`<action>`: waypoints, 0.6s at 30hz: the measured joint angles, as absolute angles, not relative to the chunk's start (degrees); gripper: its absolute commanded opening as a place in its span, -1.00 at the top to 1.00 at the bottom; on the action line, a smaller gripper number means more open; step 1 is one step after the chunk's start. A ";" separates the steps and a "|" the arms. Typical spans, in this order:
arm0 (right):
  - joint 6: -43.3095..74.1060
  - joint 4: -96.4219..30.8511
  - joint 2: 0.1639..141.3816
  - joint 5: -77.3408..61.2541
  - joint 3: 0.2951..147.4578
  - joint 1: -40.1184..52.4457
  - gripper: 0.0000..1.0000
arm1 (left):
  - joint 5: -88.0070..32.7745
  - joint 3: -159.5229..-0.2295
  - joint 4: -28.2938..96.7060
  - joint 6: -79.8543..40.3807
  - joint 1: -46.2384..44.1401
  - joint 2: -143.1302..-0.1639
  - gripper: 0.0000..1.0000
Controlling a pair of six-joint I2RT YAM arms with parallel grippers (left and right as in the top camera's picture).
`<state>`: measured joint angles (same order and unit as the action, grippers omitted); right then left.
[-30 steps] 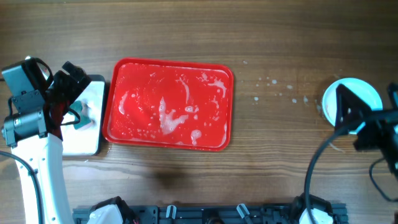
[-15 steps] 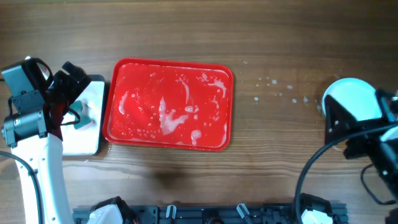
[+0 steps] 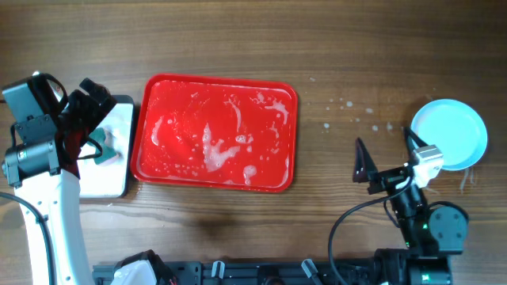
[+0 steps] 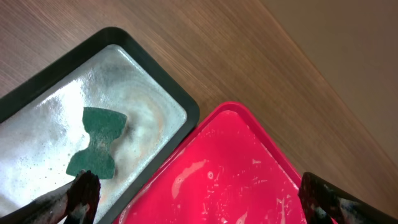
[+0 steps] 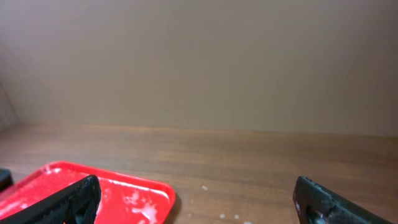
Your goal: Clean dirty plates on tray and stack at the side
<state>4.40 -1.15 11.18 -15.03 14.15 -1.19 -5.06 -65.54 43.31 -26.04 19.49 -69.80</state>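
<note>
Your right gripper [image 3: 383,144] and left gripper [image 4: 200,198] both gape wide, holding nothing. One red tray [image 3: 182,99] sits centre. One pale-blue plate [image 3: 453,131] shows at right, well apart; any beneath cannot be told.

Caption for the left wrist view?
Open left pincer above green sponge in black-rimmed metal pan beside foam-streaked red plastic tray.

No legible text, label, brand, number or sign appears on any object in the three current views.
</note>
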 measured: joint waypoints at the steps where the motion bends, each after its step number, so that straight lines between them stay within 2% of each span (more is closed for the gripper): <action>1: 3.46 -0.71 10.13 -14.46 12.75 -0.56 -0.99 | -5.06 -65.54 43.31 -26.04 19.49 -69.80 -1.00; 9: -0.12 2.66 1.69 -11.90 0.93 -0.12 -1.00 | -5.06 -65.54 43.31 -26.04 19.49 -69.82 -1.00; 18: -0.56 0.23 1.10 -7.11 0.36 -0.12 -1.00 | -5.06 -65.54 43.31 -26.04 19.49 -69.82 -1.00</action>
<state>-0.56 0.23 1.10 -7.11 0.36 -0.12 -5.06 -65.54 43.31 -26.04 19.49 -69.82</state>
